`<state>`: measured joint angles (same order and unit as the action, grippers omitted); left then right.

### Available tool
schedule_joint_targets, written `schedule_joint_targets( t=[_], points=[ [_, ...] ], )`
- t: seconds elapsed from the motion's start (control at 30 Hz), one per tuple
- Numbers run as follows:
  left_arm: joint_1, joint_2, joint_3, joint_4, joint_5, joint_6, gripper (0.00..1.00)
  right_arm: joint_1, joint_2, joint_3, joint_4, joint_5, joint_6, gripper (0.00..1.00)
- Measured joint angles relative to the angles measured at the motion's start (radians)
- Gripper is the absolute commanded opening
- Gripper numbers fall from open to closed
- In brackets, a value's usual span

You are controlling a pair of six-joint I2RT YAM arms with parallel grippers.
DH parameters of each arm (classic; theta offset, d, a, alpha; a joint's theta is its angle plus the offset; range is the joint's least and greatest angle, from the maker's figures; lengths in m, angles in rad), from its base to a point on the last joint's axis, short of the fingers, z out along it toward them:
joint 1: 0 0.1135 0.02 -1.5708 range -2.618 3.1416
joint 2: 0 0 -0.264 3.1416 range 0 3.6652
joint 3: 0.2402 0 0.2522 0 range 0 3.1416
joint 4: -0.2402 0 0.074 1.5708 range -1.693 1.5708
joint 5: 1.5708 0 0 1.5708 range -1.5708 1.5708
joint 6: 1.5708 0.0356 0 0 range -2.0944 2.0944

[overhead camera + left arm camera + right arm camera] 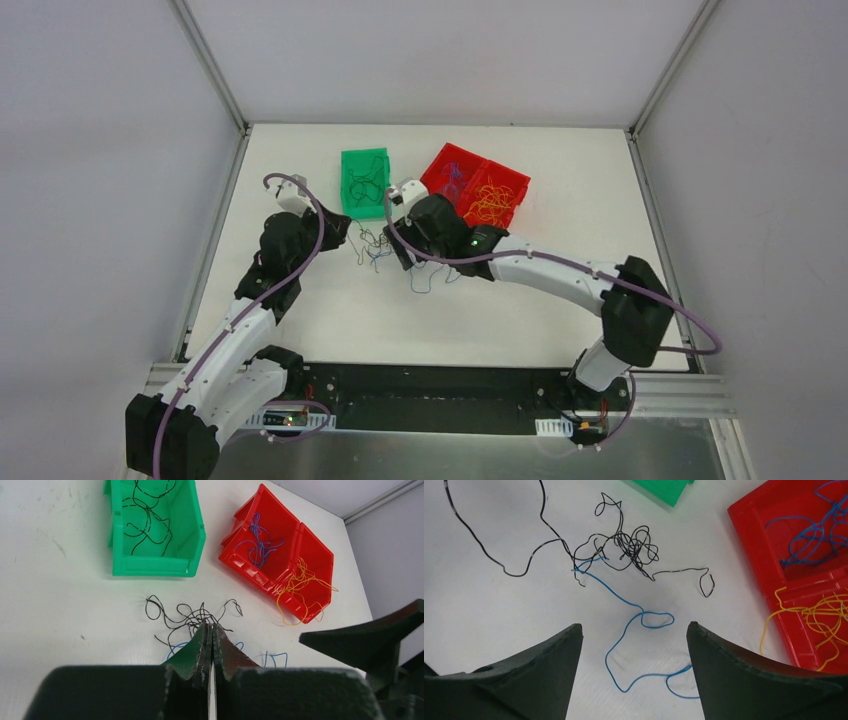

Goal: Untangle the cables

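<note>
Here, on the white worktop (500, 300) just before the green bin (150, 566) and red bin (260, 582), the cables (629, 547) lie as a hair-thin black knot trailing one blue strand (616, 591), likely light, limp and springy, best pinched at that loose strand, right jaws apart over it, left jaws together at the knot.

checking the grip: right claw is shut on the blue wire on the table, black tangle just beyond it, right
Not shut: the right claw is open, its jaws standing wide apart over the blue wire on the table. The right wrist view shows it. The black tangle does lie just beyond.
</note>
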<state>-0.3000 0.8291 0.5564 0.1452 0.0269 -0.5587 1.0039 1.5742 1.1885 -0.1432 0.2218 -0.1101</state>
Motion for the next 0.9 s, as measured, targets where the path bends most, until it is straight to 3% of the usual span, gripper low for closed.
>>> schedule_joint_targets(
  t=[0.27,0.9],
  points=[
    [0.0,-0.006,0.0,0.0,-0.002,0.001,0.0,-0.007,0.165,0.09,-0.012,-0.063,-0.08,0.75],
    [0.0,-0.014,-0.01,-0.006,-0.034,0.001,0.0,-0.018,0.328,0.143,0.021,-0.185,-0.233,0.46]
  ],
)
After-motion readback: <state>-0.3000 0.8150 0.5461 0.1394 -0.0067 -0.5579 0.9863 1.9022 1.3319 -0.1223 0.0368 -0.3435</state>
